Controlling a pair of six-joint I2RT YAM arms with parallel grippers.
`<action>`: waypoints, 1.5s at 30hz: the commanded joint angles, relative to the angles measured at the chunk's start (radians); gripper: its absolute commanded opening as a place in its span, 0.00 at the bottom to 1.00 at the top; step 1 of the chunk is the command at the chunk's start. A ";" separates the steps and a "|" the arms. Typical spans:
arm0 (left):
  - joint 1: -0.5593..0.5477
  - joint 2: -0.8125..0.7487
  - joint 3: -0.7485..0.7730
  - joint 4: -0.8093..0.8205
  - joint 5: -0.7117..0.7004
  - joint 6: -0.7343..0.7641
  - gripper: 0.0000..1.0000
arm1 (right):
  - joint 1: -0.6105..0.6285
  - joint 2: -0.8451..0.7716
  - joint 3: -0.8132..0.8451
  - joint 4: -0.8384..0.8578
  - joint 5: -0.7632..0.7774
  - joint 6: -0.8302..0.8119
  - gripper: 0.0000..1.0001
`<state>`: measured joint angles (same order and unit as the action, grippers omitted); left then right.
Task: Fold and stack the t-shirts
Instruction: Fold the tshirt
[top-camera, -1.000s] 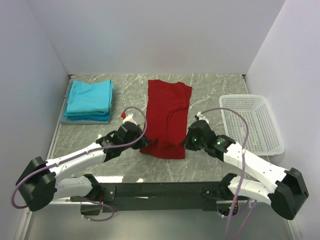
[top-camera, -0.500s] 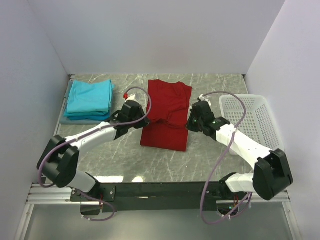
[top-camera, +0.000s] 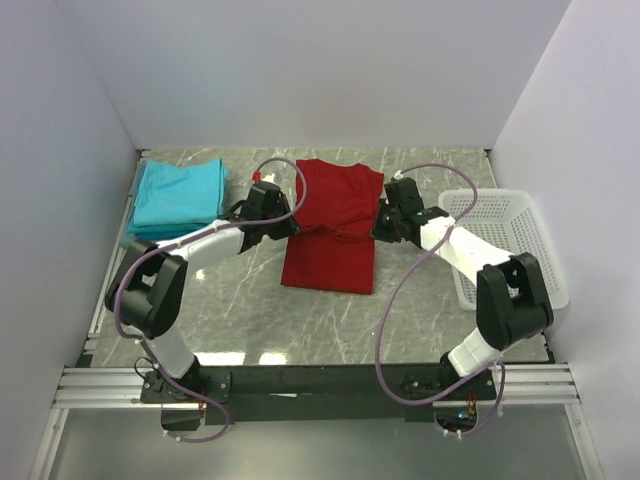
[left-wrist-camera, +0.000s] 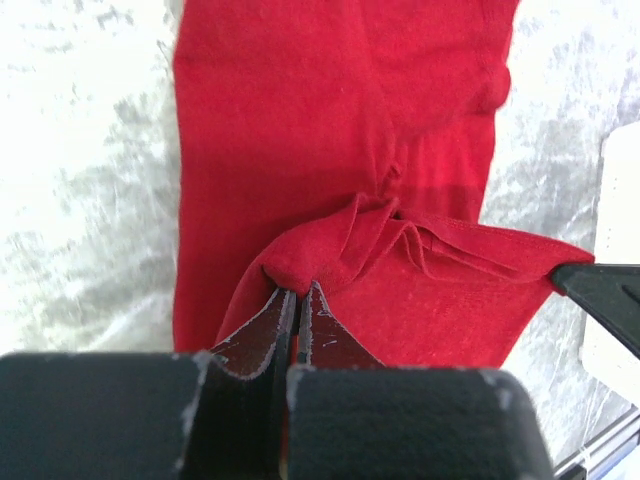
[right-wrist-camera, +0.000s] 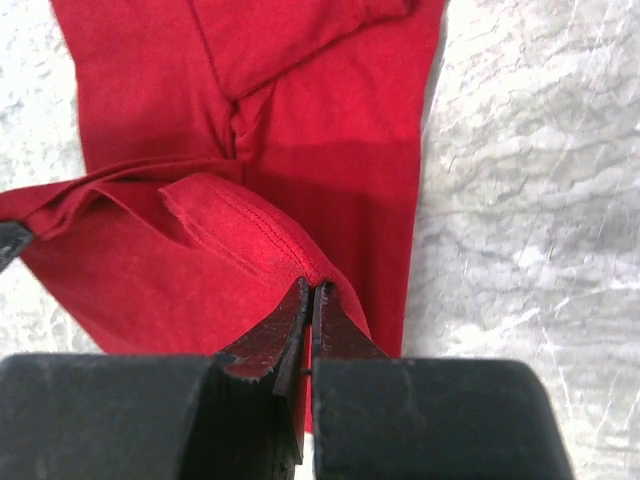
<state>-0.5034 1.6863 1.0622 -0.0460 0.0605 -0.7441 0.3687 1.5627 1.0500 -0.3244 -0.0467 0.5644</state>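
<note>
Since a second ago both arms have stretched away from their bases toward the back of the counter (top-camera: 250, 310). The near hem of the dark red t-shirt (top-camera: 330, 268) has travelled with them, so the shirt now reads shorter, its near part doubled over itself. The left claw (top-camera: 283, 222) is pressed together on a bunched corner of red cloth at the shirt's left edge, and its wrist view shows the fabric gathered right at the fingertips. The right claw (top-camera: 383, 228) is likewise pinching a stitched hem fold at the shirt's right edge. Between the two claws the lifted cloth runs as a wrinkled band across the shirt's middle, above the layer lying flat on the counter. The teal t-shirts (top-camera: 180, 195), folded and stacked, lie well to the left of the red shirt. The white lattice basket (top-camera: 520, 250) stands to the shirt's right, apart from it.
</note>
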 joint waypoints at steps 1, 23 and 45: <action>0.025 0.027 0.067 0.038 0.035 0.031 0.00 | -0.025 0.043 0.062 0.033 -0.036 -0.023 0.00; 0.120 -0.049 0.188 -0.127 0.035 0.109 0.80 | -0.070 0.061 0.110 0.044 -0.096 -0.060 0.83; 0.031 -0.438 -0.513 0.118 0.151 -0.129 1.00 | 0.035 -0.382 -0.496 0.186 -0.191 0.060 0.84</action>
<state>-0.4461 1.2526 0.5678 -0.0296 0.2119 -0.8322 0.3885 1.1973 0.5686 -0.2184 -0.2222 0.5907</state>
